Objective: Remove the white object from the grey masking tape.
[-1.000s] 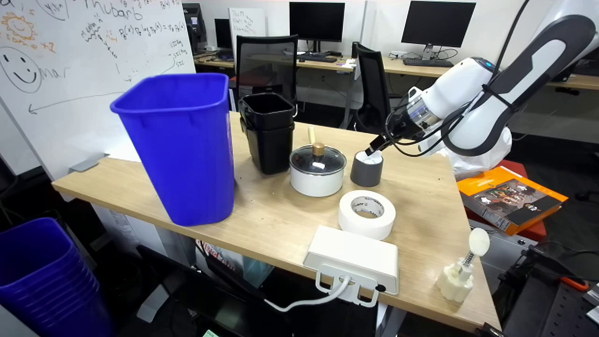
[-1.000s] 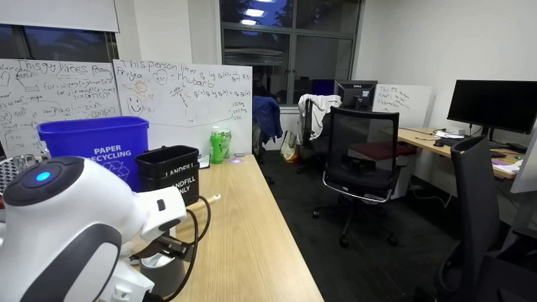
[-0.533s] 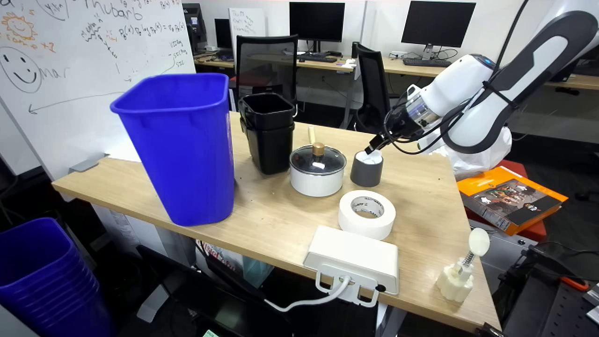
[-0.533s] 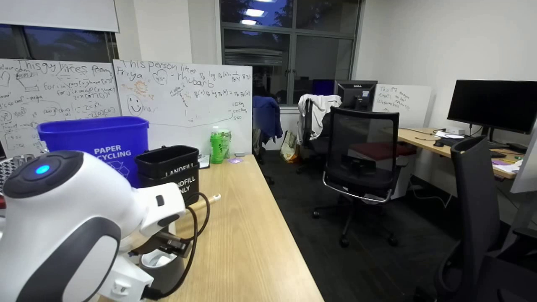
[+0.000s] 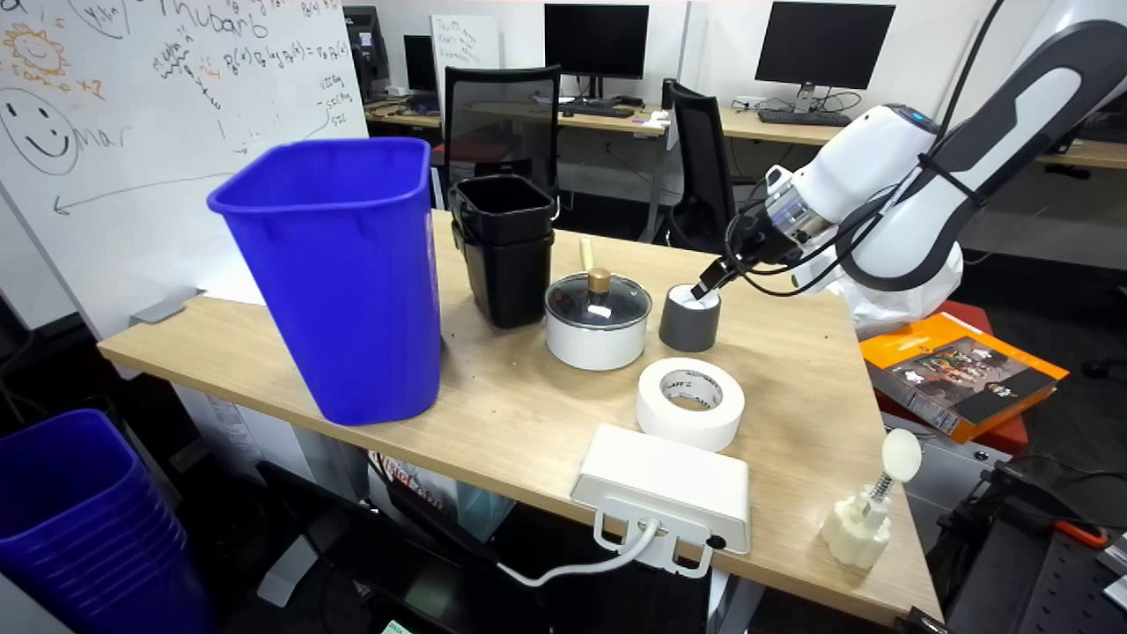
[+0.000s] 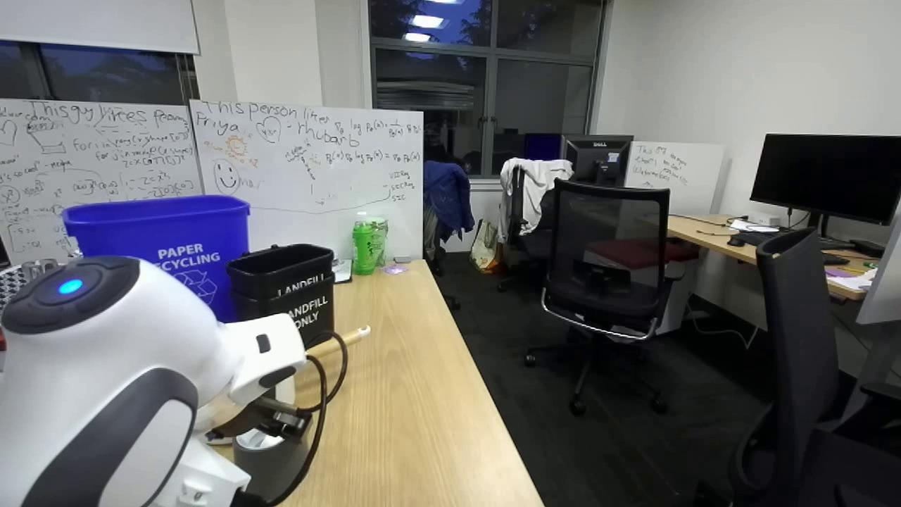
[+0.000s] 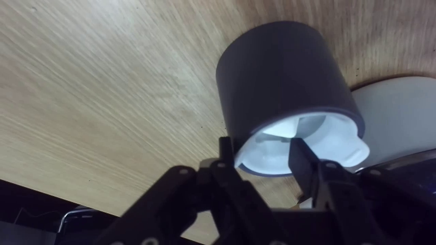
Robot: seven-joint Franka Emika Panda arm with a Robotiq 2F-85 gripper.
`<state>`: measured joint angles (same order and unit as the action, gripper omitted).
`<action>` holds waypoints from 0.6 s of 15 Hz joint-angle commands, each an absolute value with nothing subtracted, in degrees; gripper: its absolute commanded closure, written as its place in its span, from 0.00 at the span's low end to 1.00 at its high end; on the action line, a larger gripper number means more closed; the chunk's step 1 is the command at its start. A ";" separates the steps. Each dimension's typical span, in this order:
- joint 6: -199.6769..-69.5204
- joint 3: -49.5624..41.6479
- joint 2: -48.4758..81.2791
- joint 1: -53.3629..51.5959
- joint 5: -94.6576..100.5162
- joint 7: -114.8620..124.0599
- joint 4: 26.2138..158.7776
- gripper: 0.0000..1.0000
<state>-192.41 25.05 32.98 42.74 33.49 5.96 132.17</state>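
Currently, a small dark grey roll of masking tape (image 7: 279, 75) is standing upright on a wooden worktop (image 5: 792, 379), nearer the far edge than the front and toward the far right corner, in an exterior view. A white cup-like piece (image 7: 332, 144) is sitting inside its hollow, a tab poking past the rim. Above, the gripper (image 7: 261, 144) is leaning in at a slant, its two fingers standing apart and pinching nothing: in the wrist view one is overlapping the white opening, while the other is showing just outside the grey wall. Whether either is touching, the views are not showing. That placing is posing the main risk: closing here would probably be squeezing tape and white piece together, so the whole roll could be rising too. A shallow bite on the smooth-looking rim could be slipping off. Because of the slant, a sideways pull could be tipping the roll or pushing it into the lidded pot (image 5: 596, 341) just beside.
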 commanded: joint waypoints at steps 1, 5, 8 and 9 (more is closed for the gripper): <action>-190.61 26.04 31.95 44.30 35.08 4.98 132.33 0.65; -190.73 26.04 32.05 44.42 35.82 4.52 131.67 0.70; -190.60 26.20 31.98 44.68 36.10 4.23 131.62 0.73; -190.45 26.28 31.93 44.79 36.17 4.20 131.69 0.73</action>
<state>-192.41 25.07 32.74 43.14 34.72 5.11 131.43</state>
